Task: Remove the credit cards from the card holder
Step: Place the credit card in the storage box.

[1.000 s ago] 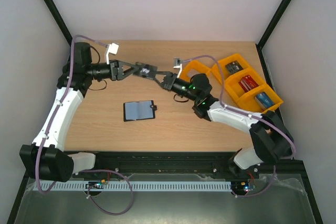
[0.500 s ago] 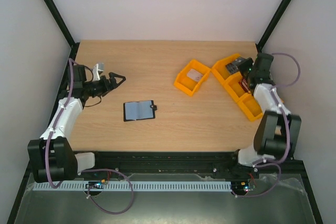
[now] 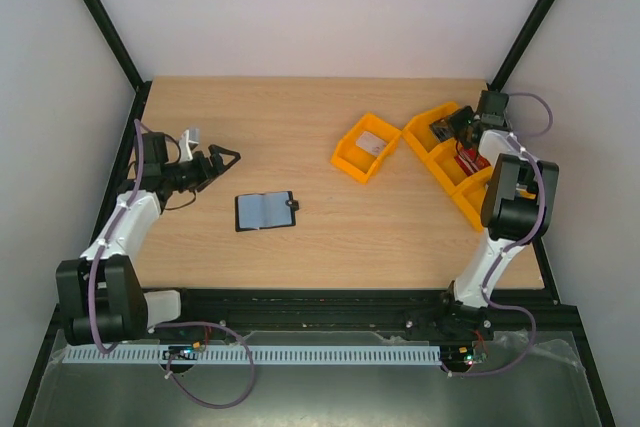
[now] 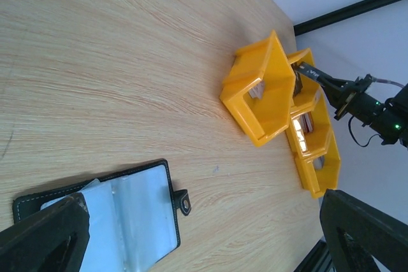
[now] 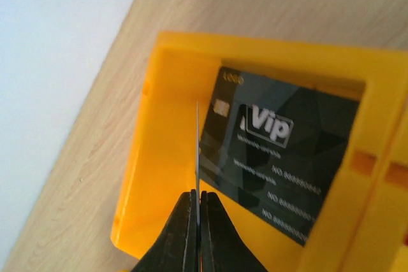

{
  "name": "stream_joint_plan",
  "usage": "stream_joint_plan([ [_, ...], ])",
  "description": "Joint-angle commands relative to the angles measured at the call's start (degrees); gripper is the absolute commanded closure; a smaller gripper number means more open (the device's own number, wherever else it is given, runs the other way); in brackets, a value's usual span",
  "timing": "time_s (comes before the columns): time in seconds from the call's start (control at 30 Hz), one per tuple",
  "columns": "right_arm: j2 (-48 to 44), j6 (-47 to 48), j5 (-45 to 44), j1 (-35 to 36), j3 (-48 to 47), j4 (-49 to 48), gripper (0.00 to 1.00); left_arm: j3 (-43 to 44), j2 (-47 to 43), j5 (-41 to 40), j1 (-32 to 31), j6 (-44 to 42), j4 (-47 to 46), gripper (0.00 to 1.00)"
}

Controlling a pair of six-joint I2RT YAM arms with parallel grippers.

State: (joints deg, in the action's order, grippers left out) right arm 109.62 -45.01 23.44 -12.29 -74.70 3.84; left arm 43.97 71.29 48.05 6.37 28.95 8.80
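Right claw [image 5: 196, 203] is pinching a credit card [image 5: 197, 144] between its closed fingertips. The wrist camera is seeing this card edge-on, as a thin pale line rising straight up from the tips, so its face is not showing. It is hanging over the end tray [image 5: 167, 132] of the orange row [image 4: 319, 179], at the far right of the bench [image 3: 300, 107]. A black card [image 5: 280, 157] with "Vip" in pale print is lying flat on that tray's floor, just beside the held card's edge. A red card [image 3: 468, 159] is lying in the next tray of the row.

Left claw [image 3: 225, 158] is standing wide apart with nothing between its fingers. It is hovering over the left side of the bench, well away from the trays and pointing toward the middle.

Just in front of it, the card holder [image 3: 266, 211] is lying spread open on the wood with its closing tab sticking out to the right. Its pale blue-grey pockets are facing up, but whether any card is sitting in them cannot be told.

Between the holder and the row, a single orange tray [image 3: 350, 160] is sitting at an angle, and a pale card [image 3: 372, 141] is resting inside it.
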Motion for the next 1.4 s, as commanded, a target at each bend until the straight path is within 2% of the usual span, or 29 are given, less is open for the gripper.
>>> stream_joint_plan([
  [0.0, 2.9, -1.4, -3.8, 0.0, -3.8, -0.9, 0.98, 0.8, 1.7, 1.2, 0.4, -0.1, -1.6, 0.01],
  [0.57, 8.2, -7.2, -10.0, 0.0, -6.8, -4.4, 0.97, -0.8, 3.0, 1.7, 0.6, 0.9, -3.0, 0.01],
  [0.73, 7.1, -6.4, -12.3, 0.0, -8.7, -1.6, 0.54, -4.2, 3.2, 0.6, 0.5, 3.8, -4.8, 0.01],
  [0.87, 3.6, -3.9, -18.5, 0.0, -10.0, 0.2, 0.34, -6.8, 3.2, 0.3, 0.5, 6.6, -6.8, 0.01],
  [1.0, 3.2, -0.8, -22.6, 0.0, -15.4, 5.4, 0.26, -7.7, 3.2, -0.2, 0.5, 7.6, -7.2, 0.01],
  [1.2, 1.8, 4.3, -25.0, 1.8, -22.5, 11.4, 0.24, -10.7, 2.8, -3.9, 0.4, 8.7, -6.8, 0.01],
  [1.3, -1.7, 11.1, -25.0, 8.2, -24.1, 15.5, 0.25, -13.5, 3.1, -5.8, -0.5, 8.8, -7.6, 0.01],
  [1.37, -5.9, 14.2, -23.5, 14.9, -20.1, 16.5, 0.25, -14.7, 3.5, -6.3, -2.1, 7.8, -7.4, 0.01],
])
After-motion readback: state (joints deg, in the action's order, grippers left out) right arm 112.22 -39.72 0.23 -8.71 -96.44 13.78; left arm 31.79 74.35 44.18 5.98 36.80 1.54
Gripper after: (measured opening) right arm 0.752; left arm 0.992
